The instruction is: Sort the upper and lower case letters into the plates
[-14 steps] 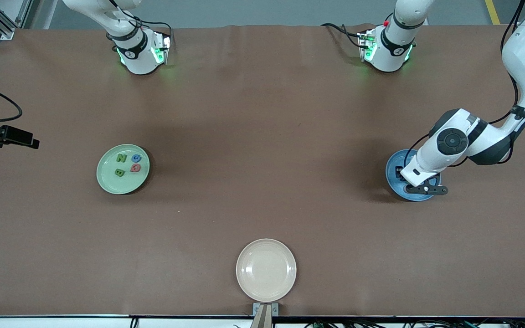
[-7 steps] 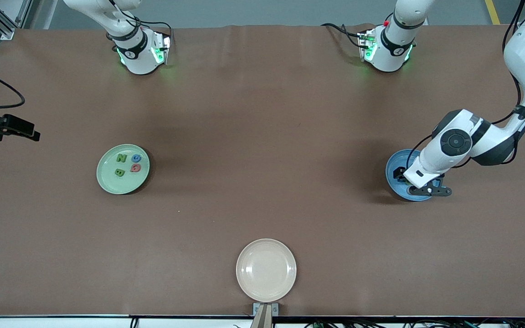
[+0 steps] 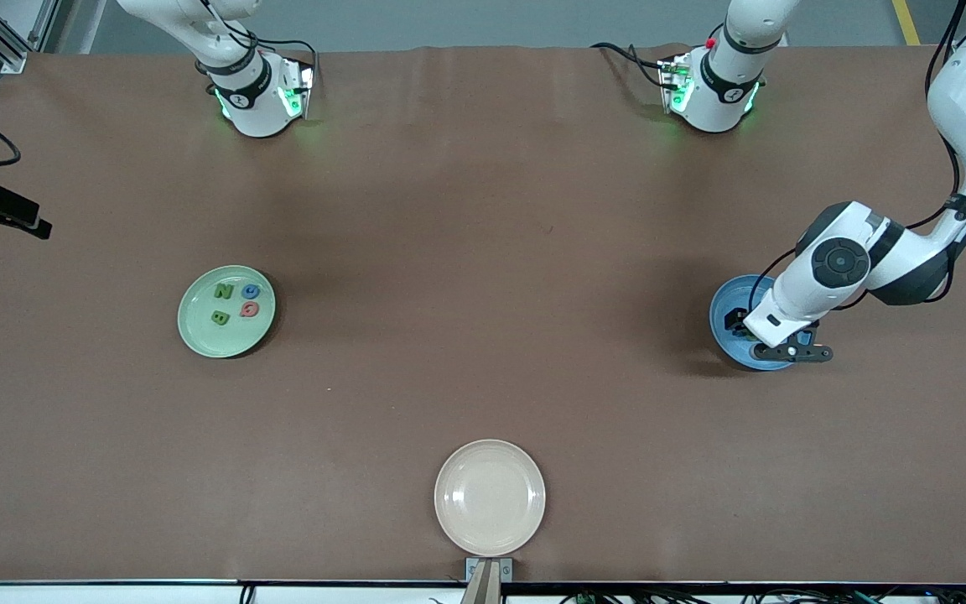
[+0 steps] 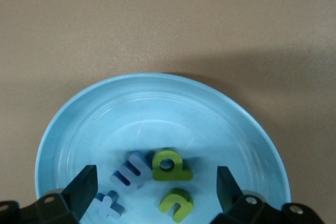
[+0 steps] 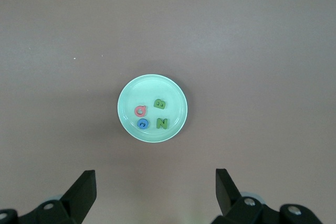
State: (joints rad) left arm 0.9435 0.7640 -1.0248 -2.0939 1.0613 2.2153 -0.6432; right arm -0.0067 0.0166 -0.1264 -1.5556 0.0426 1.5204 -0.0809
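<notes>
Desk from front: green plate toward right arm's end holds four letters; left pincer low over blue plate.
Left wrist: pincer wide, holding nothing, four letters lie in blue plate.
Right wrist: right pincer wide, holding nothing, high over green plate.

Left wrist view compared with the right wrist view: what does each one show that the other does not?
Only the left wrist view shows the blue plate with four letters: a blue x, a blue m, a green p and a green u. Only the right wrist view shows the pale green plate holding a green N, a green B and two round letters. Both show an open tool and brown table.
</notes>
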